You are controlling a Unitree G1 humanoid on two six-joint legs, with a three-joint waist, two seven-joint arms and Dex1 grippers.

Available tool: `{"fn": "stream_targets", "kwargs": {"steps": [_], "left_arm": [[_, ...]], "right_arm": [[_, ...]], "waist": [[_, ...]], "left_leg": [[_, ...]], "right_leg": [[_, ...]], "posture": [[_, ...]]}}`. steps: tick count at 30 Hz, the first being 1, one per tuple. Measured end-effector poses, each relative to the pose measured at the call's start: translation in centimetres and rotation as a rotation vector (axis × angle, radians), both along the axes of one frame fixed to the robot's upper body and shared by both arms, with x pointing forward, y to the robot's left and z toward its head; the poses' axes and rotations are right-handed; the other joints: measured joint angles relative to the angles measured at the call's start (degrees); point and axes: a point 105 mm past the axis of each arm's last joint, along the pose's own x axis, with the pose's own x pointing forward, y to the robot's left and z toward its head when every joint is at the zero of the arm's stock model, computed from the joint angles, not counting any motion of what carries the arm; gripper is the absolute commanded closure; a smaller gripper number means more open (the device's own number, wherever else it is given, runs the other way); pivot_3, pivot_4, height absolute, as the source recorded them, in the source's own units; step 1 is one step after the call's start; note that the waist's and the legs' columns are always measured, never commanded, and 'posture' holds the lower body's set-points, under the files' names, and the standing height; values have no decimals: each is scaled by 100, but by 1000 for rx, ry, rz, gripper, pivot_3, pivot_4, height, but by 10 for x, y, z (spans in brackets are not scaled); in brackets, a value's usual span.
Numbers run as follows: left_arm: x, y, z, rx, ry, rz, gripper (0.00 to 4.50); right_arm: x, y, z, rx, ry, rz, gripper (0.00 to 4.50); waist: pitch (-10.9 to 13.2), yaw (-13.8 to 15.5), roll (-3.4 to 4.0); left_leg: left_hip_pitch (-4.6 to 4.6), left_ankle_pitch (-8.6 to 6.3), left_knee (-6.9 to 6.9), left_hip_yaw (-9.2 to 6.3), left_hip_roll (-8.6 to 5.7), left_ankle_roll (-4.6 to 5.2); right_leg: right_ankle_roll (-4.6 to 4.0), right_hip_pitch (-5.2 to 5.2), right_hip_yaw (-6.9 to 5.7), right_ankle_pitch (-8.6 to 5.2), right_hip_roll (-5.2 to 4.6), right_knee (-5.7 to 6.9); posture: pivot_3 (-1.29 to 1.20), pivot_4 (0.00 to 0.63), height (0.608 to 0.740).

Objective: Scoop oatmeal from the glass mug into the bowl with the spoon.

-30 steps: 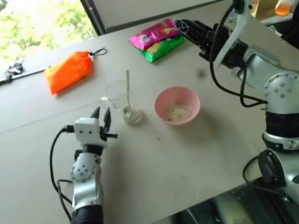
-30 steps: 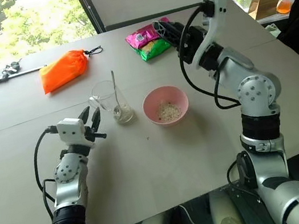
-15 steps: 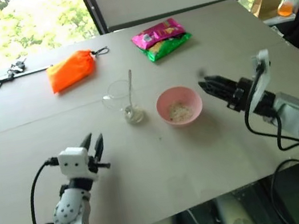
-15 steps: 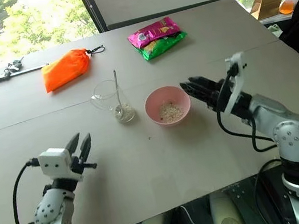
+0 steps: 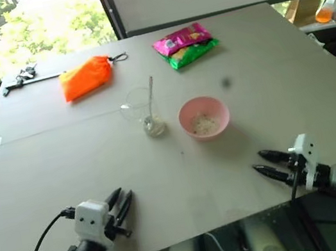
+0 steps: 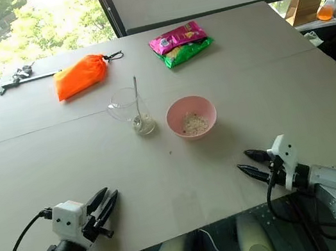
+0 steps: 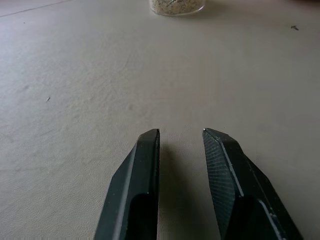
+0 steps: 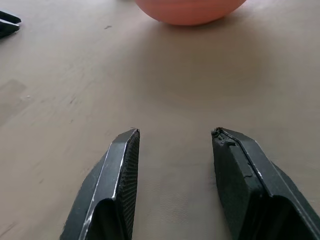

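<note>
Spoon stands handle-up in the glass mug, mid-table just left of the pink bowl. Both lie far of the empty, parted end effectors, left and right, at the table's near edge. Left wrist view reveals oatmeal in the mug's base.

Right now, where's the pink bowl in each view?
Left eye view: bowl mid-table, right of the glass mug.
Right eye view: centre, again right of the mug.
Left wrist view: not in it.
Right wrist view: its pink underside at the top edge.
Shared landmark: the mug with the spoon.
</note>
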Motion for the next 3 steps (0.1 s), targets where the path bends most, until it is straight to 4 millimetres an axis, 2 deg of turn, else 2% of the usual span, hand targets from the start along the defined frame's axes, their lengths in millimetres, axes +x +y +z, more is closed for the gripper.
{"fn": "stream_targets", "kwargs": {"steps": [3], "left_arm": [[0,-3,0,25,-3,-12,3120]], "right_arm": [[3,-5,0,1,-12,-19,2195]], "waist": [[0,23,1]], "left_leg": [[-1,-4,-7,0,0,3]], "right_leg": [[-1,1,0,0,-2,-10]], "posture": [[0,150,740]]}}
